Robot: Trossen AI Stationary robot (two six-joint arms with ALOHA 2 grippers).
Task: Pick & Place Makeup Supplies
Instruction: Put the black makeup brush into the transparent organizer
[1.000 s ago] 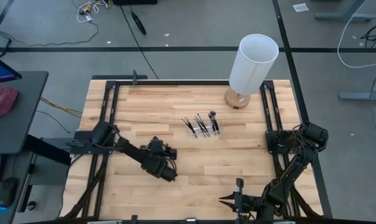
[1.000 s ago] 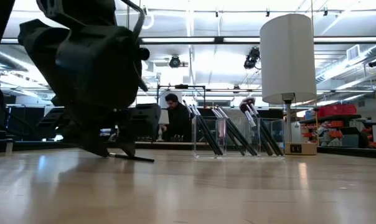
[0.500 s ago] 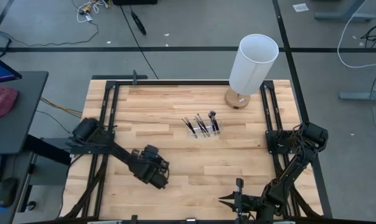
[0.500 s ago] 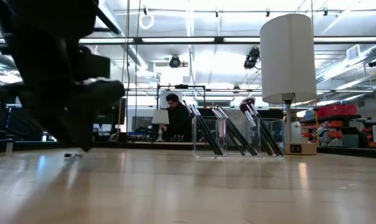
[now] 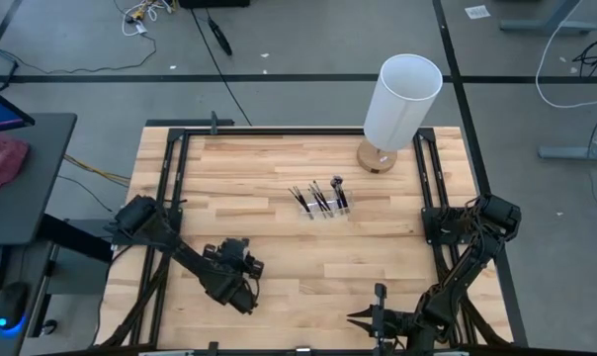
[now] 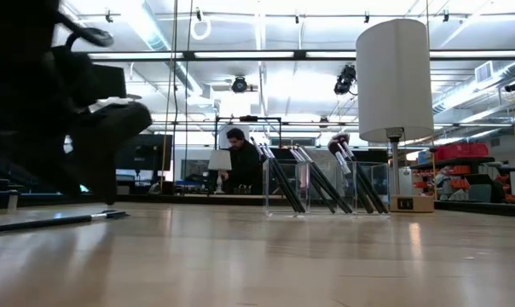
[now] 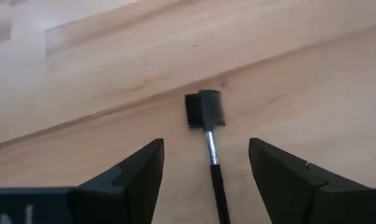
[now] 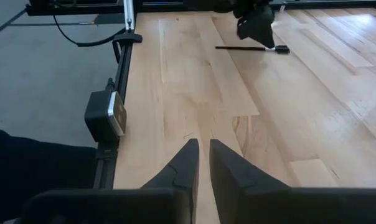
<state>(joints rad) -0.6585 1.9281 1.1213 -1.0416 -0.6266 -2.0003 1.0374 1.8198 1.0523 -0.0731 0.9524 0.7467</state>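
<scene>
Several dark-handled makeup brushes (image 5: 320,197) stand tilted in a small clear holder (image 5: 323,209) near the middle of the wooden bench (image 5: 378,267). One more brush (image 7: 211,149) lies flat on the bench near its front left. The left gripper (image 7: 203,163) hovers just above this brush with jaws wide apart, holding nothing. So this brush is not gripped, and its placing seems undone. The right gripper (image 8: 203,163) waits low at the front right edge, jaws nearly closed and apparently empty. A tall white cylinder lamp (image 5: 401,105) stands at the back right. Beyond the bench is a bright workshop, where a person (image 6: 238,160) sits far off.
</scene>
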